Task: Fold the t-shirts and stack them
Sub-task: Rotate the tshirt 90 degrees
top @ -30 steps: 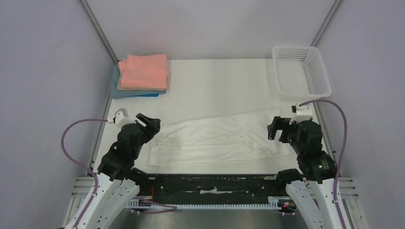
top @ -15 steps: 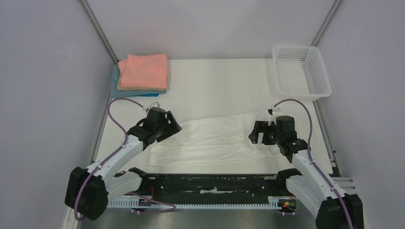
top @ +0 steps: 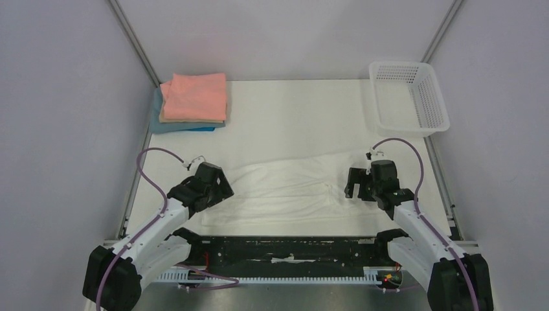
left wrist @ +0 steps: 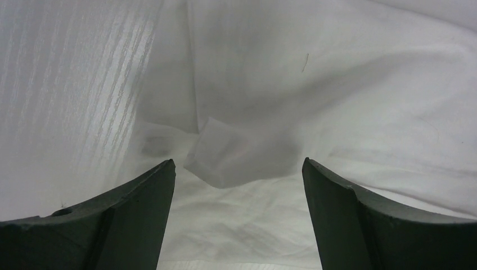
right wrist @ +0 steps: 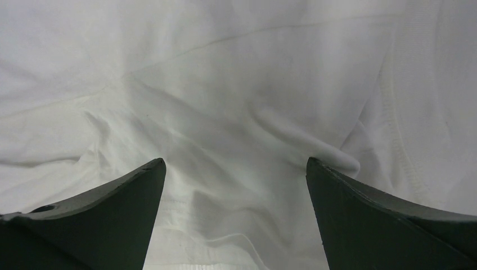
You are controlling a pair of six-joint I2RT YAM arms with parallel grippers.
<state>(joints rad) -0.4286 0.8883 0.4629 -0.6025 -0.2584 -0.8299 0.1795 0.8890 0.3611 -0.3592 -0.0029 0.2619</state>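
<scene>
A large white t-shirt (top: 291,191) lies folded lengthwise across the near part of the table. My left gripper (top: 217,189) is open, low over the shirt's left end; in the left wrist view (left wrist: 236,169) white cloth with a folded-over corner lies between its fingers. My right gripper (top: 355,186) is open, low over the shirt's right end; in the right wrist view (right wrist: 236,169) wrinkled cloth with a hem seam lies between its fingers. A stack of folded shirts sits at the back left: salmon-pink (top: 195,96) on top, tan (top: 194,120) under it, blue (top: 158,120) at the bottom.
A white plastic lattice basket (top: 408,97) stands at the back right corner. Grey walls enclose the table on the left, right and back. A black rail (top: 291,249) runs along the near edge between the arm bases.
Both arms came down over the shirt's ends. In the last half second both grippers have come lower and a little nearer, and both stay open.
</scene>
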